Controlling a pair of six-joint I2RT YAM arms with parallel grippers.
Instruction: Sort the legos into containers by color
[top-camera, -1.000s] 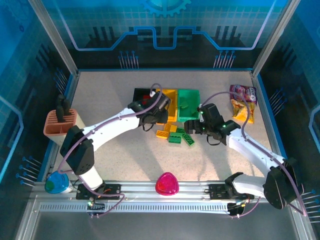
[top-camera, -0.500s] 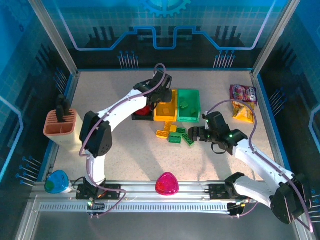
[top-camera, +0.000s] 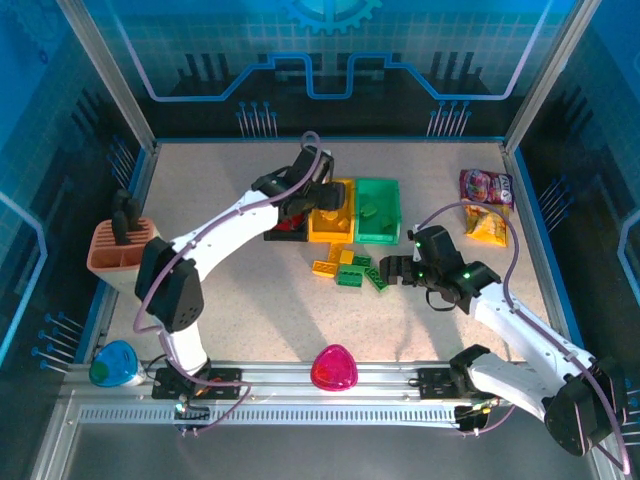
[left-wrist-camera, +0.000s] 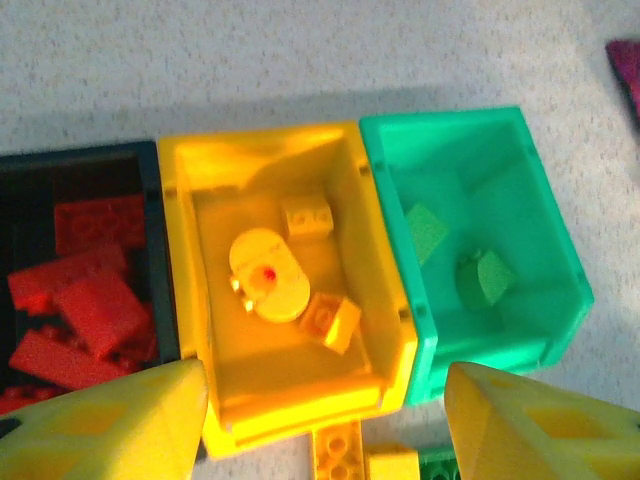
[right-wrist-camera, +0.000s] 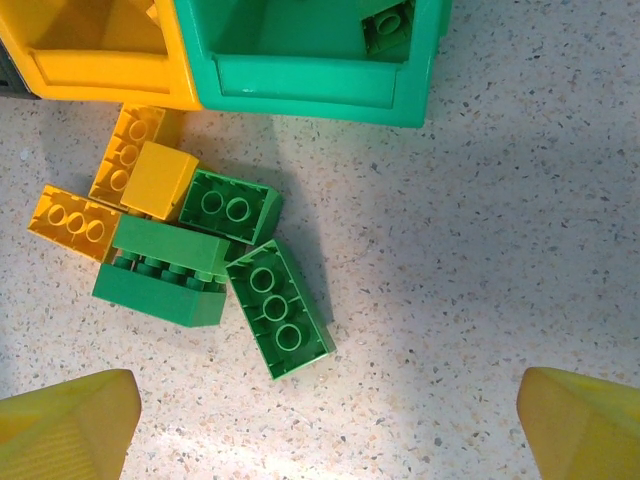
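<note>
Three containers stand side by side at the table's middle: black (left-wrist-camera: 150, 170), yellow (left-wrist-camera: 375, 270) and green (left-wrist-camera: 545, 250). Red legos (left-wrist-camera: 85, 310) lie in the black one, yellow legos (left-wrist-camera: 265, 275) in the yellow one, green legos (left-wrist-camera: 485, 280) in the green one. My left gripper (left-wrist-camera: 325, 430) hovers open and empty over the yellow container. Loose yellow and green legos (top-camera: 350, 270) lie in front of the containers. An upside-down green lego (right-wrist-camera: 278, 308) lies nearest my right gripper (right-wrist-camera: 325, 425), which hangs open above the bare table just right of the pile (top-camera: 392, 268).
A tan holder with black tools (top-camera: 120, 245) stands at the left edge. Snack packets (top-camera: 485, 205) lie at the back right. A pink rounded object (top-camera: 333, 368) and a blue object (top-camera: 113, 363) sit near the front rail.
My left gripper rose from beside the pile to above the containers and opened. My right gripper drew back slightly to the right of the pile, still open.
</note>
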